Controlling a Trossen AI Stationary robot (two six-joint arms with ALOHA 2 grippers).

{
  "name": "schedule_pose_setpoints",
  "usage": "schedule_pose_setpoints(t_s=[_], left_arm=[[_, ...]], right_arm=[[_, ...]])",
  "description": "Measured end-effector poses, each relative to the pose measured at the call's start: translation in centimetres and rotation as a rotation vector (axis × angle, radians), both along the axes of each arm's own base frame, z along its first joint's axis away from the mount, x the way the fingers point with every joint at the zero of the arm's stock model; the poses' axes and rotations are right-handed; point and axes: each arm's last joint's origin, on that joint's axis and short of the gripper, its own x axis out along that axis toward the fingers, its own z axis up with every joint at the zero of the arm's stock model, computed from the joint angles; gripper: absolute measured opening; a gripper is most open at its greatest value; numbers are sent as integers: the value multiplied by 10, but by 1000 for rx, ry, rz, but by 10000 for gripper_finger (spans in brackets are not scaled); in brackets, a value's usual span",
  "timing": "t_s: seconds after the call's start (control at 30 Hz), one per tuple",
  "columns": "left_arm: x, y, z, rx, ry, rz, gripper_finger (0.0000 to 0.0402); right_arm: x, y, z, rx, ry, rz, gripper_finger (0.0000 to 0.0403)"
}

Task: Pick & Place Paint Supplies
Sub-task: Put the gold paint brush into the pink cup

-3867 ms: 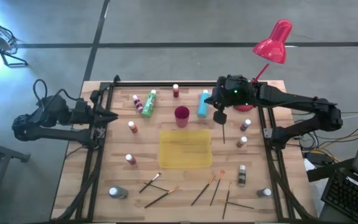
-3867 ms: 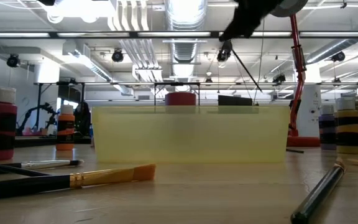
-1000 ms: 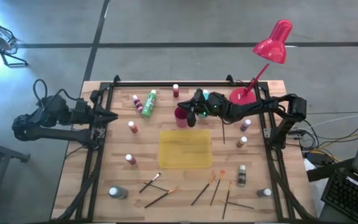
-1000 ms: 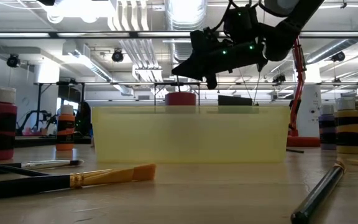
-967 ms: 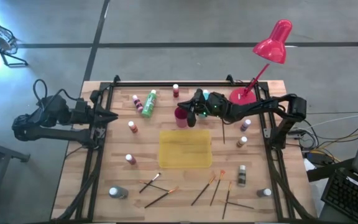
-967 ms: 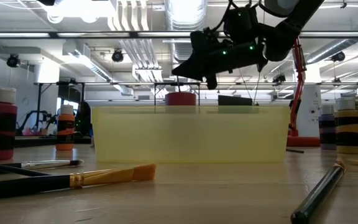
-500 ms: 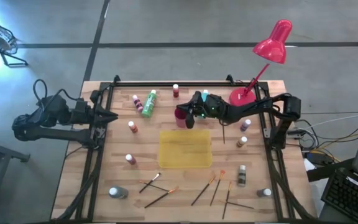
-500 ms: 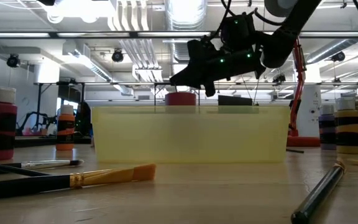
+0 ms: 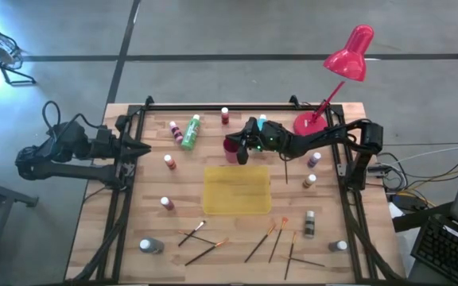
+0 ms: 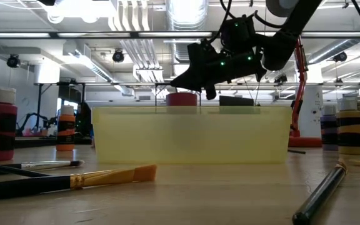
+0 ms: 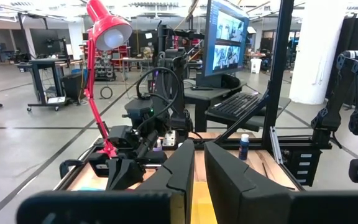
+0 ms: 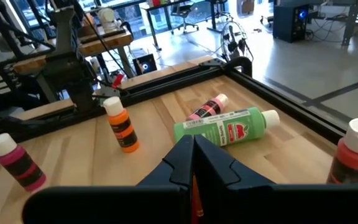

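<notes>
My right gripper [image 9: 242,152] hangs just above the magenta cup [image 9: 231,145] at the yellow tray's [image 9: 237,191] far edge, fingers shut and slanting down [image 10: 175,83]. A sliver of orange shows between them in the right wrist view. Several dark brushes with orange tips [image 9: 259,244] lie flat near the table's near edge. Small bottles stand around the tray [image 9: 166,203] [image 9: 309,181]. A green bottle [image 9: 190,132] and a pink one [image 9: 175,129] lie on their sides at the far left. My left gripper [image 9: 140,148] waits slightly open at the table's left edge. My right gripper pinches a thin thing whose orange part [image 12: 194,186] shows in the slit between the fingers, most likely a brush. The fingers slant down toward the table's left, over the cup. The gripper itself hides the rest of the brush, so which part it has cannot be told.
A red desk lamp [image 9: 348,56] stands with its base [image 9: 306,121] at the far right, close to my right arm. A light blue bottle [image 9: 261,121] is partly under that arm. A thin dark brush [image 9: 286,171] lies right of the tray. Black frame rails run along both table sides.
My right gripper has sunk a little and edged toward the table's left, closer over the magenta cup, and stays shut. Nothing on the table has moved.
</notes>
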Motion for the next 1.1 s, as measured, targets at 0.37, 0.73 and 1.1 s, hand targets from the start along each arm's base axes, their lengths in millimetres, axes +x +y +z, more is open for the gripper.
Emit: schedule_pose_setpoints(t_s=[0.37,0.73,1.1], left_arm=[[0,0,0,0,0,-1,46],[0,0,0,0,0,0,46],[0,0,0,0,0,-1,46]], right_arm=[[0,0,-3,6,30,1,48],[-3,1,9,-4,-2,2,146],[-21,6,64,-104,-143,16,193]])
